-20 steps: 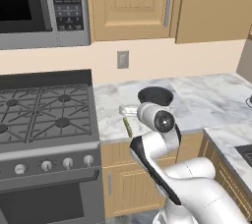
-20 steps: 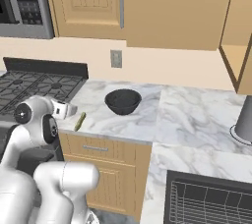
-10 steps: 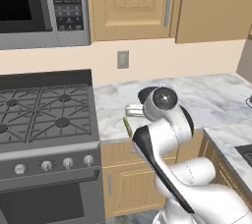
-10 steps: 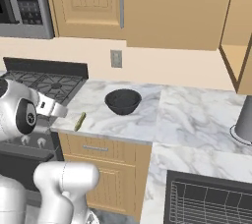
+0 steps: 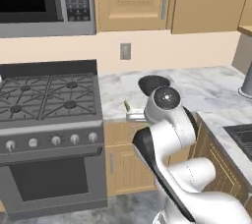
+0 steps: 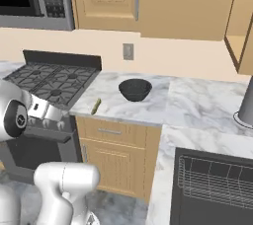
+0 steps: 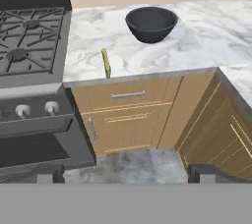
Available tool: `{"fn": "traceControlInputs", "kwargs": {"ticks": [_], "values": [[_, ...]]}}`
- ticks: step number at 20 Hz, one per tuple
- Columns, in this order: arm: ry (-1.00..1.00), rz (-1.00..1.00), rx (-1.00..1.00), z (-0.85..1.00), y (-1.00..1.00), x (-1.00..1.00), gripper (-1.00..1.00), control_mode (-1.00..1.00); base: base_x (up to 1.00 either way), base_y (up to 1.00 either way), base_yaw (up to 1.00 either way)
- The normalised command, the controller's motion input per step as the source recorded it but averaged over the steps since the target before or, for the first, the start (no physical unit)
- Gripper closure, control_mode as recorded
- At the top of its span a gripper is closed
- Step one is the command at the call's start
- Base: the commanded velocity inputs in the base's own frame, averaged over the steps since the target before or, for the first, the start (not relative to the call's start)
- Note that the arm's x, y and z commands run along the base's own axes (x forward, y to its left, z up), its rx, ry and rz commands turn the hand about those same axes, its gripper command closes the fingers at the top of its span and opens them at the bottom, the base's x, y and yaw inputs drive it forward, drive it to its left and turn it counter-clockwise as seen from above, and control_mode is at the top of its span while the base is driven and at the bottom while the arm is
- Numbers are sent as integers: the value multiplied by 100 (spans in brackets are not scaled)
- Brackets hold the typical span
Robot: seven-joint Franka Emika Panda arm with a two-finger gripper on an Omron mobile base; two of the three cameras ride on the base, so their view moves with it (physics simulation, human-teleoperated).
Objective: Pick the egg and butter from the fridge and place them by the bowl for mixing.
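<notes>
On the marble counter (image 7: 147, 56) you have left the thin yellowish-olive butter stick (image 7: 105, 63) near the black round bowl (image 7: 151, 23); your gripper (image 7: 123, 175), jaws apart, has withdrawn, egg outstanding.

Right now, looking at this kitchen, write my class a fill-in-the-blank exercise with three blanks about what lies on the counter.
1. The butter lies on the marble counter between the bowl and the ____.
2. Inside, the bowl is ____.
3. The gripper has its fingers spread ____, holding nothing.

Missing words: stove; empty; open
</notes>
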Motion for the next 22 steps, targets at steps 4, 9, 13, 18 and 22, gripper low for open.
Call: {"fn": "traceControlInputs", "kwargs": {"ticks": [4,9,13,18,22], "values": [[0,0,0,0,0,0,-100,100,-79,39,-24],[0,0,0,0,0,0,-100,100,-30,7,-85],[0,0,0,0,0,0,-100,100,-32,21,-95],[0,0,0,0,0,0,-100,100,-54,15,-87],[0,0,0,0,0,0,-100,100,-100,0,-60]]}}
